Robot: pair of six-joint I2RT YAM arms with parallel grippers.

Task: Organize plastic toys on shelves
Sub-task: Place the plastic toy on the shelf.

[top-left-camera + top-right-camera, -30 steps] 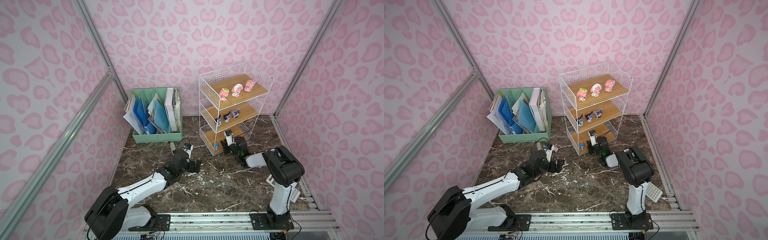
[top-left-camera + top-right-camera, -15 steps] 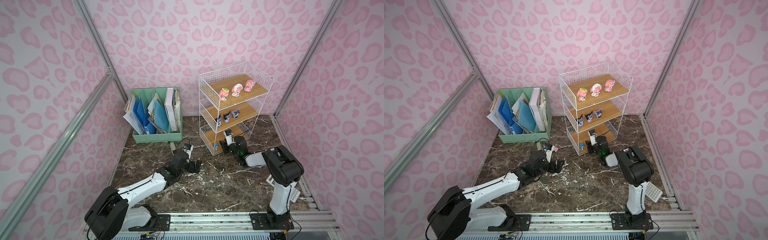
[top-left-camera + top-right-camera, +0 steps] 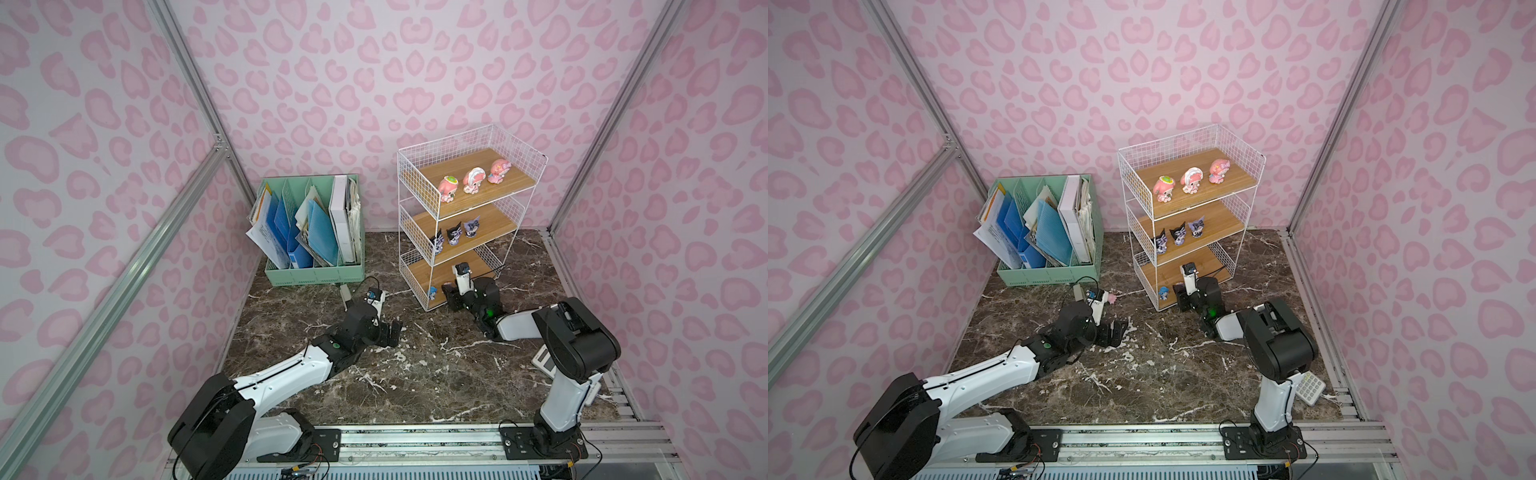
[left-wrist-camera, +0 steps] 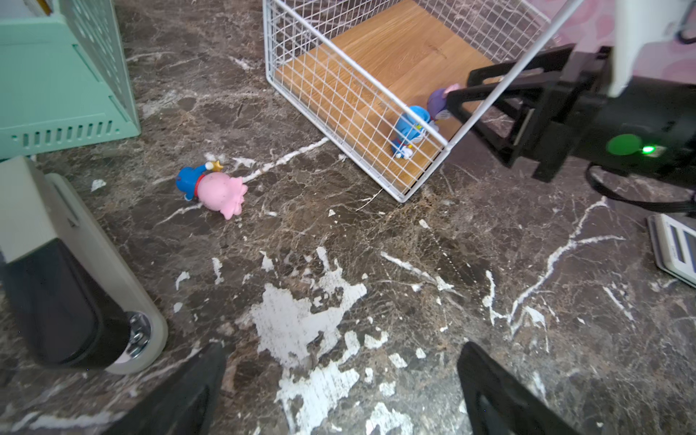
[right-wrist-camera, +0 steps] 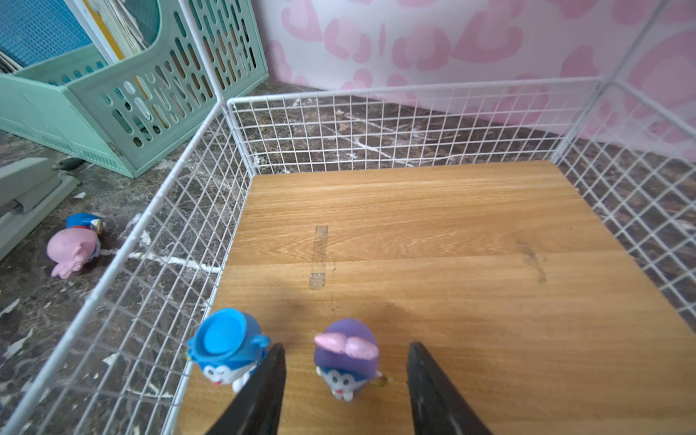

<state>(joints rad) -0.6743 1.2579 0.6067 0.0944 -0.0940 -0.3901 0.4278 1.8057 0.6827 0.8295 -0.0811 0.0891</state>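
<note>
Purple toy [image 5: 346, 361] standing at front edge of bottom board [image 5: 414, 233], blue toy [image 5: 226, 346] right beside it by wire side. Right gripper [image 5: 345, 344] jaws spread either side of purple, not touching. Shelves [image 3: 469, 199]: top, middle tiers full, three each. Only leftover I'd say: pink toy [image 4: 220, 190] lying on table [image 4: 376, 263] near shelves' front corner. Left gripper [image 4: 341, 348] wide open, empty.

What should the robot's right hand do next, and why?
Probably draw the right gripper straight back out of the shelves. The purple toy stands upright on the bottom board, free between the open jaws, with the blue toy close beside one finger, so a sideways move might tip either. The pink toy lies on the floor outside.
</note>
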